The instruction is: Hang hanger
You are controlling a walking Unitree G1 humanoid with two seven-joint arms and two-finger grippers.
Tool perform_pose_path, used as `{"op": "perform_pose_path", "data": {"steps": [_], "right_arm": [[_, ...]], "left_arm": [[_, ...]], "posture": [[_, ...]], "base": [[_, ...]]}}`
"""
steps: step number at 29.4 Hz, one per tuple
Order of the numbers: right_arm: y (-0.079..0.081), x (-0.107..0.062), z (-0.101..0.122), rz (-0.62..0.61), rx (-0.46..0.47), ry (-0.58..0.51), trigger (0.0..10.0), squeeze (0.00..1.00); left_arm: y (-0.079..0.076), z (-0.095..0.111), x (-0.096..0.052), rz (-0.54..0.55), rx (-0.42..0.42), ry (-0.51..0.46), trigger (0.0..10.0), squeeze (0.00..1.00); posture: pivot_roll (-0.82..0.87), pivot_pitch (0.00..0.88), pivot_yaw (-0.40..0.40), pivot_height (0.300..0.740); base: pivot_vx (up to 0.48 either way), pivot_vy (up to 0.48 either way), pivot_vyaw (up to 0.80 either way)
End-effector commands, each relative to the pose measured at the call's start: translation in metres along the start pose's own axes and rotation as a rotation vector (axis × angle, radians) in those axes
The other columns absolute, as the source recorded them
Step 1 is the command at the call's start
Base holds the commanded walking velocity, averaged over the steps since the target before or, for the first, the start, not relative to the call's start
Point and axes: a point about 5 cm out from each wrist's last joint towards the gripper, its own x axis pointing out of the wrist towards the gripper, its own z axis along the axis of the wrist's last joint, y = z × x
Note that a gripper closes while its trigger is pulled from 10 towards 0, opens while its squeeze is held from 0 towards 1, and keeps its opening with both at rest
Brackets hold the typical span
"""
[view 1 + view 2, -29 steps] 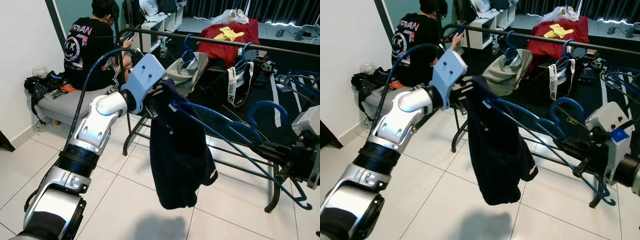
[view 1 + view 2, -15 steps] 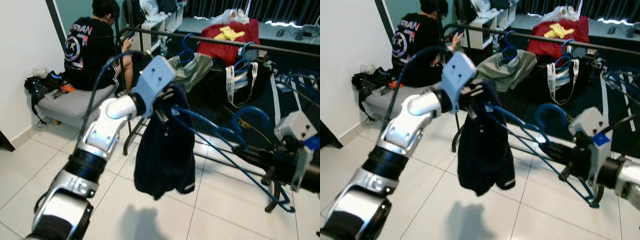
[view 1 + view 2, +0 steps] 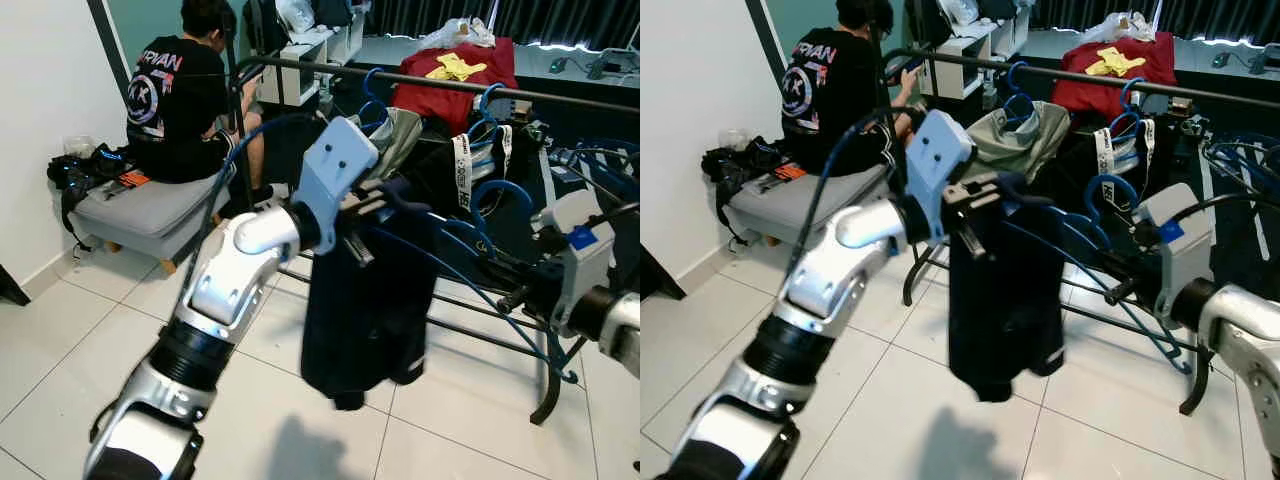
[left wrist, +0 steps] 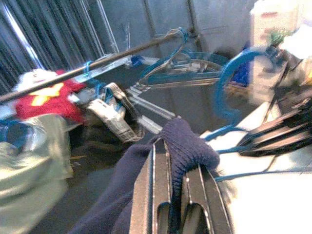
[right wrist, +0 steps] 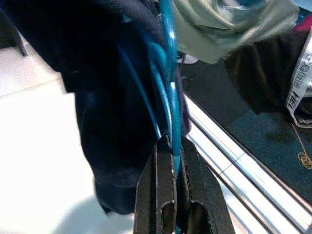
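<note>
Far left, a person (image 3: 180, 95) sits on a grey bench (image 3: 145, 210), back to us. Centre — the left gripper (image 4: 176, 195) pinches the dark navy garment (image 3: 365, 300), fingers closed on a fold of cloth at its top. The garment hangs from the left gripper, the blue hanger (image 3: 480, 265) only partly in it, in front of the black rail (image 3: 420, 80). On the right, the right gripper (image 5: 176, 195) clamps the hanger's blue wire.

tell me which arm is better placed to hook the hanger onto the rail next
Right, probably. The right gripper is shut on the blue hanger, whose hook sits just below the rail. The left gripper only pinches the dark garment.
</note>
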Motion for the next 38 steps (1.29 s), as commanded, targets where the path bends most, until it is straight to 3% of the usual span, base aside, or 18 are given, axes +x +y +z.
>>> {"op": "perform_pose_path", "data": {"steps": [1, 2, 5, 7, 12, 15, 25, 26, 30, 31, 34, 35, 38], "right_arm": [[0.003, 0.009, -0.005, -0.014, 0.014, 0.013, 10.0, 0.00], [0.012, 0.015, -0.005, 0.029, 0.031, -0.003, 10.0, 0.00], [0.022, 0.018, -0.004, 0.091, 0.038, -0.026, 10.0, 0.00], [0.038, 0.015, 0.001, 0.194, 0.030, -0.056, 10.0, 0.00], [0.039, 0.017, 0.003, 0.195, 0.031, -0.070, 10.0, 0.00], [0.040, 0.022, 0.008, 0.183, 0.045, -0.111, 10.0, 0.00], [0.040, 0.025, 0.021, 0.168, 0.064, -0.206, 10.0, 0.00], [0.036, 0.026, 0.024, 0.145, 0.074, -0.234, 10.0, 0.00], [0.032, 0.026, 0.028, 0.124, 0.085, -0.264, 10.0, 0.00], [0.028, 0.026, 0.032, 0.106, 0.097, -0.295, 10.0, 0.00], [0.028, 0.026, 0.032, 0.106, 0.097, -0.295, 10.0, 0.00], [0.026, 0.026, 0.035, 0.095, 0.104, -0.317, 10.0, 0.00], [0.023, 0.024, 0.038, 0.086, 0.109, -0.336, 10.0, 0.00]], "left_arm": [[-0.025, 0.004, 0.008, -0.126, -0.074, -0.053, 10.0, 0.00], [-0.033, -0.002, 0.010, -0.134, -0.091, -0.042, 10.0, 0.00], [-0.034, -0.007, 0.012, -0.105, -0.081, -0.030, 10.0, 0.00], [-0.023, -0.009, 0.015, -0.005, -0.057, -0.025, 10.0, 0.00], [-0.017, -0.005, 0.019, 0.047, -0.097, -0.039, 10.0, 0.00], [-0.022, -0.003, 0.025, 0.059, -0.157, -0.045, 10.0, 0.00], [-0.034, -0.008, 0.028, 0.067, -0.232, -0.016, 10.0, 0.00], [-0.038, -0.008, 0.028, 0.043, -0.262, -0.020, 10.0, 1.00], [-0.042, -0.009, 0.027, 0.013, -0.282, -0.014, 10.0, 1.00], [-0.047, -0.013, 0.024, -0.047, -0.268, 0.014, 10.0, 1.00], [-0.047, -0.013, 0.024, -0.047, -0.268, 0.014, 10.0, 1.00], [-0.050, -0.017, 0.020, -0.091, -0.249, 0.042, 10.0, 1.00], [-0.044, -0.020, 0.011, -0.114, -0.222, 0.072, 10.0, 1.00]], "posture": [[-0.09, 0.042, 0.026, 0.740], [-0.09, 0.044, 0.022, 0.740], [-0.09, 0.045, 0.021, 0.740], [-0.10, 0.047, 0.020, 0.740], [-0.10, 0.049, 0.022, 0.740], [-0.10, 0.049, 0.023, 0.740], [-0.09, 0.049, 0.022, 0.740], [-0.09, 0.047, 0.023, 0.740], [-0.09, 0.046, 0.025, 0.740], [-0.09, 0.045, 0.026, 0.740], [-0.09, 0.045, 0.026, 0.740], [-0.09, 0.045, 0.026, 0.740], [-0.09, 0.044, 0.025, 0.740]], "base": [[0.000, 0.000, 0.00], [0.000, 0.000, 0.00], [0.000, 0.000, 0.00], [0.000, 0.000, 0.00], [0.000, 0.000, 0.00], [0.000, 0.000, 0.00], [0.000, 0.000, 0.00], [0.000, 0.000, 0.00], [0.000, 0.000, 0.00], [0.000, 0.000, 0.00], [0.000, 0.000, 0.00], [0.000, 0.000, 0.00], [0.000, 0.000, 0.00]]}}
